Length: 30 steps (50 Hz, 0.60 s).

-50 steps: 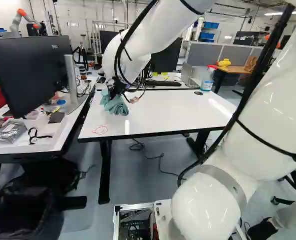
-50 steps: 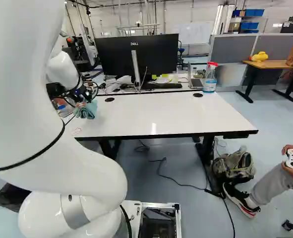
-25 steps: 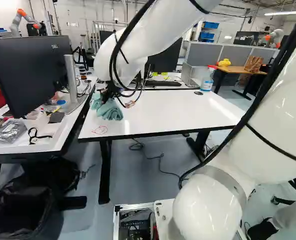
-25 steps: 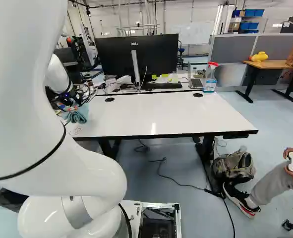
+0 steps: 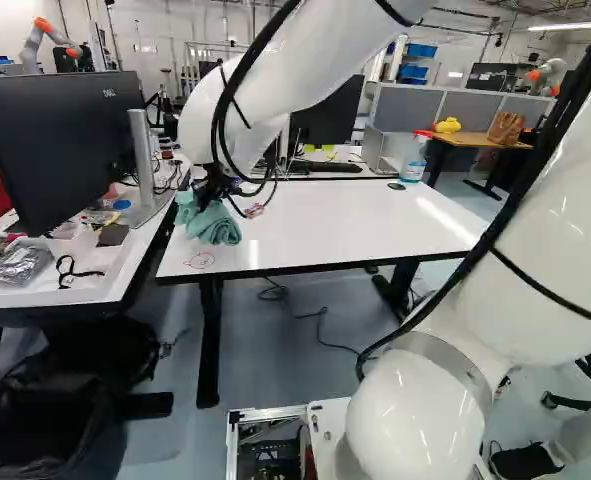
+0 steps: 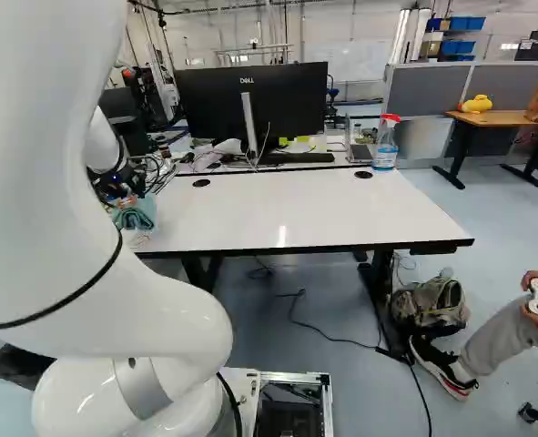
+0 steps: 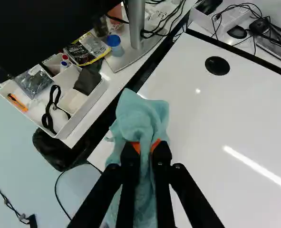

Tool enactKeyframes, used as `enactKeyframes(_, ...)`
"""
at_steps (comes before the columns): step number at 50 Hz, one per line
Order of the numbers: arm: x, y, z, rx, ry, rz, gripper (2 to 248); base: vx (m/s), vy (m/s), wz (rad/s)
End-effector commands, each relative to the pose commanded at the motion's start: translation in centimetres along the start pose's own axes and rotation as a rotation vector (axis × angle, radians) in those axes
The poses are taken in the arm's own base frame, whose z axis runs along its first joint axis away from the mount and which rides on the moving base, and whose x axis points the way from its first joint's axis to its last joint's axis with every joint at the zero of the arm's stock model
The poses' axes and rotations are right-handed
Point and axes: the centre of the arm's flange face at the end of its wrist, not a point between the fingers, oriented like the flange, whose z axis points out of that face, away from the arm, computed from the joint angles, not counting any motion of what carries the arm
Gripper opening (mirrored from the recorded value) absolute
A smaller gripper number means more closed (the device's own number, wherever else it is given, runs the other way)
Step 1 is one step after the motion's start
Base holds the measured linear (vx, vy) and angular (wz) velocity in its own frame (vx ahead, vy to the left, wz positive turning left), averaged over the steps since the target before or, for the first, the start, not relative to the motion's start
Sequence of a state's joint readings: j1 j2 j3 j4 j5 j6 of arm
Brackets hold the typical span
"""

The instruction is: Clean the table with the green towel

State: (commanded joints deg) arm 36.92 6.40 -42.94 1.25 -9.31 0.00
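Pinching a crumpled cloth towel [image 7: 139,118]

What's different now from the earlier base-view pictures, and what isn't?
The gripper and the green towel moved together toward the left of both base views and slightly nearer the table's front edge, closer to the red drawing. The gripper is now shut on the towel; no release shows. The base, table and spray bottle stayed put.
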Motion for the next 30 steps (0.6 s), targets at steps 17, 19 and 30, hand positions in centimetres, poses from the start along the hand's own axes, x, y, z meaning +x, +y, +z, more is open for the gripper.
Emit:
enactKeyframes(17,-0.9,0.0,0.0,0.004,-0.103,0.018,42,0.000,0.000,0.000)
enactKeyframes(19,-1.0,-0.1,-0.1,0.005,-0.117,0.021,42,0.000,0.000,0.000)
enactKeyframes(30,-1.6,-0.1,-0.1,0.009,-0.181,0.035,42,0.000,0.000,0.000)
